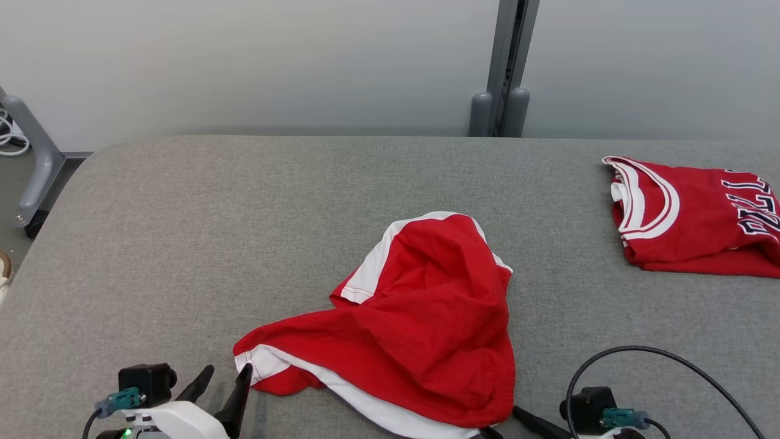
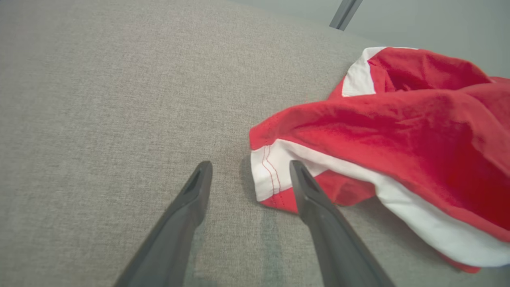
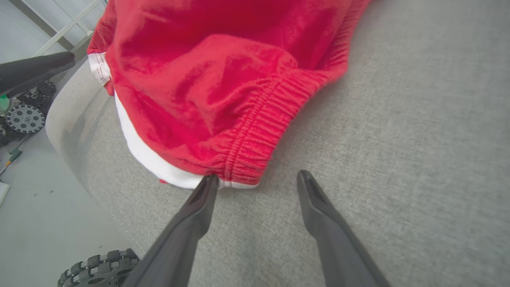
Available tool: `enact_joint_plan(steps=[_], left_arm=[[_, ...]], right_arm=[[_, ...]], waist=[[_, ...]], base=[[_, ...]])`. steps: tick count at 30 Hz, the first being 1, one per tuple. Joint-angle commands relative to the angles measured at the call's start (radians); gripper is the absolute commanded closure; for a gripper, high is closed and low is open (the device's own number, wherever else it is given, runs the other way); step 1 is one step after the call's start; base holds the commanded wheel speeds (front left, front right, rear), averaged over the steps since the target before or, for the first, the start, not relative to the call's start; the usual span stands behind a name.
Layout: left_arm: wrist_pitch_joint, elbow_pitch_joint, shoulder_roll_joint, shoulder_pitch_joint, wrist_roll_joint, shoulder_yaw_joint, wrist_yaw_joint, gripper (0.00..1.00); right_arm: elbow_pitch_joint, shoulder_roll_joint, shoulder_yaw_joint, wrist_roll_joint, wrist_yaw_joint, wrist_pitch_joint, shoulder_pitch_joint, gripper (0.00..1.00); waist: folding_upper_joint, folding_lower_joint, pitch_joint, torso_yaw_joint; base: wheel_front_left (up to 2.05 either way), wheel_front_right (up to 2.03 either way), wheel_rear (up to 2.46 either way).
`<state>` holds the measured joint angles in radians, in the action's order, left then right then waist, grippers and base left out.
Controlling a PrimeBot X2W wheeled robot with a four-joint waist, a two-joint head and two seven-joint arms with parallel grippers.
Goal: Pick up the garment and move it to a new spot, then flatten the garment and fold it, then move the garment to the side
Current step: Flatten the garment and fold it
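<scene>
Garment [image 1: 426,317]: we see bright red, with white bands along the edges and red stitching on the white.
Second garment [image 1: 694,219]: we see red, a white-striped neckline, dark lettering outlined in white.
Table [image 1: 183,244]: we see a mottled grey weave.
Left gripper [image 1: 228,369]: we see dark fingers, a white body.
Wall [image 1: 244,61]: we see pale grey.

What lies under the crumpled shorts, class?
The shorts rest on the grey table, whose fabric top shows all round them. Anything beneath their folds is covered, so it cannot be told.
</scene>
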<state>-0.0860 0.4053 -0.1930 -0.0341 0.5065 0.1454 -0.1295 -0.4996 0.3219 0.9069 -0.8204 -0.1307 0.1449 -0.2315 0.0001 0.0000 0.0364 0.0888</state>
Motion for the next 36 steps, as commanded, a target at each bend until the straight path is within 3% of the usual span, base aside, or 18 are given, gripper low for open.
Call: enact_joint_plan(steps=[1, 11, 12, 13, 14, 15, 16, 18, 19, 29, 36], left_arm=[[-0.002, 0.006, -0.005, -0.015, 0.010, 0.004, -0.002, 0.00], [-0.038, 0.096, -0.019, -0.088, 0.080, 0.062, -0.002, 0.00], [-0.044, 0.107, -0.021, -0.095, 0.087, 0.072, -0.002, 0.00], [-0.042, 0.114, -0.026, -0.101, 0.096, 0.081, -0.002, 0.00], [-0.038, 0.121, -0.030, -0.106, 0.104, 0.087, -0.002, 0.00], [-0.035, 0.128, -0.033, -0.112, 0.112, 0.095, -0.002, 0.00], [-0.029, 0.134, -0.034, -0.117, 0.121, 0.103, -0.002, 0.08], [-0.016, 0.142, -0.040, -0.126, 0.138, 0.116, -0.002, 0.61], [-0.010, 0.146, -0.044, -0.127, 0.145, 0.121, -0.002, 1.00], [-0.001, 0.138, -0.075, -0.100, 0.224, 0.175, -0.002, 1.00], [-0.003, 0.049, -0.116, -0.068, 0.278, 0.178, -0.002, 1.00]], right_arm=[[-0.004, -0.003, 0.008, -0.011, 0.000, 0.009, -0.014, 0.00], [-0.063, -0.011, 0.124, -0.075, 0.000, 0.054, -0.102, 0.00], [-0.066, -0.011, 0.132, -0.080, 0.000, 0.060, -0.110, 0.16], [-0.069, -0.010, 0.142, -0.086, 0.000, 0.064, -0.117, 0.41], [-0.073, -0.010, 0.152, -0.092, 0.000, 0.069, -0.123, 0.52], [-0.077, -0.009, 0.160, -0.097, 0.000, 0.073, -0.128, 0.55], [-0.078, -0.009, 0.168, -0.101, 0.000, 0.077, -0.134, 0.62], [-0.079, -0.007, 0.189, -0.112, 0.000, 0.085, -0.146, 1.00], [-0.079, -0.007, 0.196, -0.119, 0.000, 0.087, -0.150, 1.00], [-0.072, 0.012, 0.248, -0.163, 0.000, 0.116, -0.167, 1.00], [-0.010, 0.048, 0.187, -0.147, 0.000, 0.122, -0.169, 1.00]], waist=[[-0.0001, 0.0000, 0.005, -0.002], [-0.0001, 0.0000, 0.037, -0.014], [-0.0001, 0.0000, 0.039, -0.015], [-0.0001, 0.0000, 0.041, -0.016], [-0.0001, 0.0000, 0.043, -0.018], [-0.0001, 0.0000, 0.044, -0.019], [-0.0001, 0.0000, 0.045, -0.021], [-0.0001, 0.0000, 0.045, -0.023], [-0.0001, 0.0000, 0.045, -0.024], [-0.0001, 0.0000, 0.023, -0.018], [-0.0001, 0.0000, -0.003, -0.014]], base=[[0.00, 0.00, 0.00], [0.00, 0.00, 0.00], [0.00, 0.00, 0.00], [0.00, 0.00, 0.00], [0.00, 0.00, 0.00], [0.00, 0.00, 0.00], [0.00, 0.00, 0.00], [0.00, 0.00, 0.00], [0.00, 0.00, 0.00], [0.00, 0.00, 0.00], [0.00, 0.00, 0.00]])
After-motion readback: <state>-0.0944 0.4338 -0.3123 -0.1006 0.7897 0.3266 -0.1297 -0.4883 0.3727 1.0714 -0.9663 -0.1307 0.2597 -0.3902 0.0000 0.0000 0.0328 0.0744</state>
